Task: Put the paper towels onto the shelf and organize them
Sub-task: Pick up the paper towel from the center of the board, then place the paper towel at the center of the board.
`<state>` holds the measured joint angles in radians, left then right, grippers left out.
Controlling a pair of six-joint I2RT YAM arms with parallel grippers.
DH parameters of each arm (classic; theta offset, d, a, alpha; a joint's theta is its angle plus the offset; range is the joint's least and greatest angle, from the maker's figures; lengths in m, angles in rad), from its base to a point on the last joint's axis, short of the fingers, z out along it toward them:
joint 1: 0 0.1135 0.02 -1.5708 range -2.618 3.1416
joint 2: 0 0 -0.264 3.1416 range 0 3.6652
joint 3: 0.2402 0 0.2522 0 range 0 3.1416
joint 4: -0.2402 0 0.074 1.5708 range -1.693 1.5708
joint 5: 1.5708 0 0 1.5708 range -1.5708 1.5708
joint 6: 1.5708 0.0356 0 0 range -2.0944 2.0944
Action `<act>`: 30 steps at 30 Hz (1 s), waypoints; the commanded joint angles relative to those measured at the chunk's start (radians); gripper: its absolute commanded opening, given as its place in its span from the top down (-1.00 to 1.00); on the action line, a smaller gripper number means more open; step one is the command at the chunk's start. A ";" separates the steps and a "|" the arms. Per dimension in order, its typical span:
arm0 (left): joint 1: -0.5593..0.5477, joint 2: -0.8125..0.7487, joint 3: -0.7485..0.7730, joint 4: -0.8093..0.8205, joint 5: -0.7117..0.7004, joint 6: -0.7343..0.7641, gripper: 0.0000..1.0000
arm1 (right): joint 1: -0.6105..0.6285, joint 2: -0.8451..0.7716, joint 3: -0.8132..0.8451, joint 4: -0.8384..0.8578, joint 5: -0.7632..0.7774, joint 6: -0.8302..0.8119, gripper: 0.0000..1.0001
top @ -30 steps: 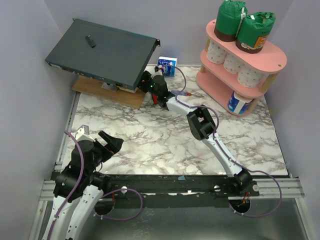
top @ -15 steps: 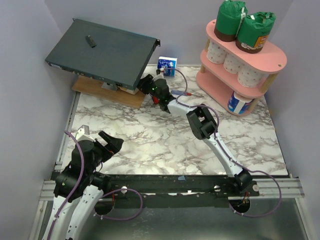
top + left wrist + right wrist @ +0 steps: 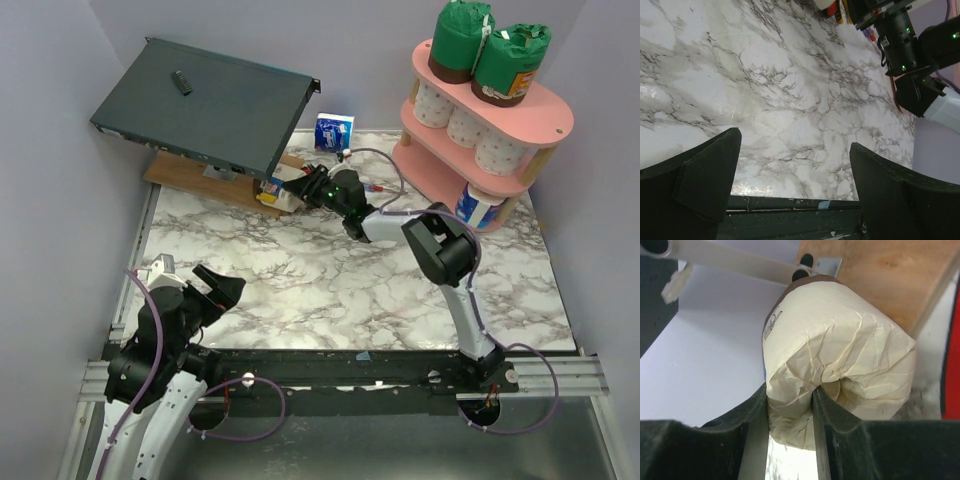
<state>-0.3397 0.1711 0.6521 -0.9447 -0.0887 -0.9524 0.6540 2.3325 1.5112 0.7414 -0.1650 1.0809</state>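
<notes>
My right gripper (image 3: 790,396) is shut on a paper towel roll in crumpled cream wrap (image 3: 840,355), pinching a fold of its end. From above, this roll (image 3: 284,192) lies at the front edge of the dark metal box, with the right gripper (image 3: 300,189) beside it. The pink shelf (image 3: 545,115) stands at the back right. It holds two green-wrapped rolls (image 3: 460,40) on top, white rolls (image 3: 465,125) on the middle tier and a blue-and-white roll (image 3: 478,205) at the bottom. My left gripper (image 3: 795,142) hangs open and empty near the table's front edge.
A dark grey metal box (image 3: 205,105) rests tilted on a wooden board (image 3: 215,185) at the back left. A small blue-and-white pack (image 3: 334,131) stands by the back wall. Hand tools (image 3: 375,187) lie under the right arm.
The right gripper closed on the cream-wrapped roll by the box, and the arm drew back to the right with it. The left arm barely moved.
</notes>
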 commanded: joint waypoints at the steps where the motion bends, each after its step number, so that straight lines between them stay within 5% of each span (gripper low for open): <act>1: 0.006 -0.024 0.004 0.013 0.032 -0.024 -0.86 | -0.005 -0.224 -0.235 0.131 -0.021 -0.011 0.39; 7: 0.005 -0.018 -0.009 0.078 0.089 -0.048 -0.80 | -0.001 -0.570 -0.556 -0.006 0.010 -0.135 0.43; 18: -0.002 0.084 -0.133 0.311 0.280 -0.095 -0.64 | 0.015 -1.201 -0.706 -0.779 0.162 -0.473 0.42; 23: -0.067 0.212 -0.122 0.382 0.270 -0.073 -0.61 | 0.023 -1.299 -0.641 -1.105 0.223 -0.589 0.42; 30: -0.369 0.455 -0.015 0.442 0.061 -0.078 -0.60 | 0.048 -1.288 -0.569 -1.313 0.305 -0.678 0.40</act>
<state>-0.5823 0.5289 0.5690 -0.5972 0.0898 -1.0328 0.6865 1.0374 0.8684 -0.3965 0.0586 0.4984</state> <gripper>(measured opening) 0.802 0.330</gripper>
